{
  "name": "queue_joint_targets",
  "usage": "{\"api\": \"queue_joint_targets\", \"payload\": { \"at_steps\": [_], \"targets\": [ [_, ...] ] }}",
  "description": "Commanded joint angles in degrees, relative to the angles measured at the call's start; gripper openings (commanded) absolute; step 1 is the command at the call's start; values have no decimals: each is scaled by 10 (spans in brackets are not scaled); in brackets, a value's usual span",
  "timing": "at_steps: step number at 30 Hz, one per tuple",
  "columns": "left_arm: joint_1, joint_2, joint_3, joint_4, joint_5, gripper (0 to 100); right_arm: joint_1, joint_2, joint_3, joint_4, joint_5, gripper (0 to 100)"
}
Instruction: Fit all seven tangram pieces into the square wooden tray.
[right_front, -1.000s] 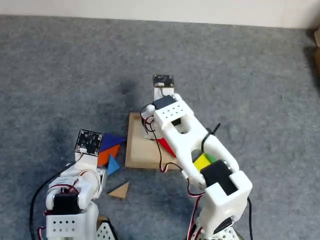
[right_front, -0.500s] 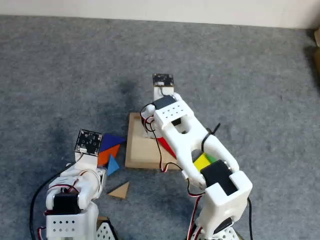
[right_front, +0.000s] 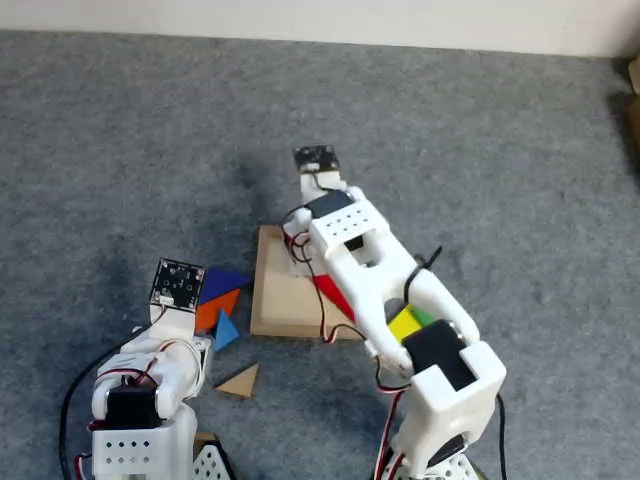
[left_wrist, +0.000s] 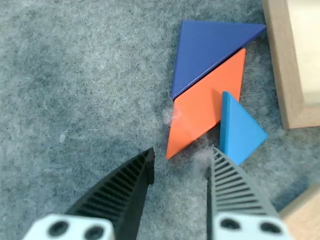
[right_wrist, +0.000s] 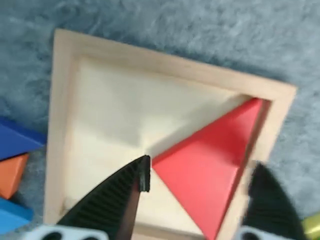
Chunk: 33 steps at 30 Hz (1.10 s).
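The square wooden tray (right_wrist: 165, 62) lies under my right gripper (right_wrist: 200, 175), which hangs open and empty just above a red triangle (right_wrist: 212, 160) lying in one corner of the tray. My left gripper (left_wrist: 180, 160) is open over the carpet, next to an orange parallelogram (left_wrist: 205, 107). A dark blue triangle (left_wrist: 210, 47) and a light blue triangle (left_wrist: 239, 131) touch that parallelogram, beside the tray's rim (left_wrist: 287, 65). From above, the right arm (right_front: 350, 250) covers much of the tray (right_front: 275, 300). A wood-coloured triangle (right_front: 240, 380) lies apart, near the left arm (right_front: 150, 380).
A yellow piece (right_front: 403, 325) and a green piece (right_front: 422, 316) lie beside the tray, partly under the right arm. Grey carpet covers the whole surface, with open room on the far side and to both sides.
The right arm's wrist has swung slightly to the left over the tray. The left arm and the loose pieces have not moved.
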<state>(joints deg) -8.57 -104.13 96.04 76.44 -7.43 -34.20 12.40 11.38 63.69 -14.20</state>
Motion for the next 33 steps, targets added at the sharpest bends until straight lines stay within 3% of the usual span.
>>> {"api": "queue_joint_targets", "payload": {
  "at_steps": [1, 11, 18, 25, 33],
  "targets": [
    [5, -2, 11, 4, 2, 171, 21, -52, -29, 2, 17, 159],
    [5, -2, 11, 4, 2, 171, 55, 24, -29, 10, 52, 148],
    [5, -2, 11, 4, 2, 171, 100, 20, -35, 69, 70, 148],
    [5, -2, 11, 4, 2, 171, 100, -95, -51, 73, 102, 148],
    [5, -2, 11, 4, 2, 171, 138, -213, -24, 167, 103, 176]
  ]
}}
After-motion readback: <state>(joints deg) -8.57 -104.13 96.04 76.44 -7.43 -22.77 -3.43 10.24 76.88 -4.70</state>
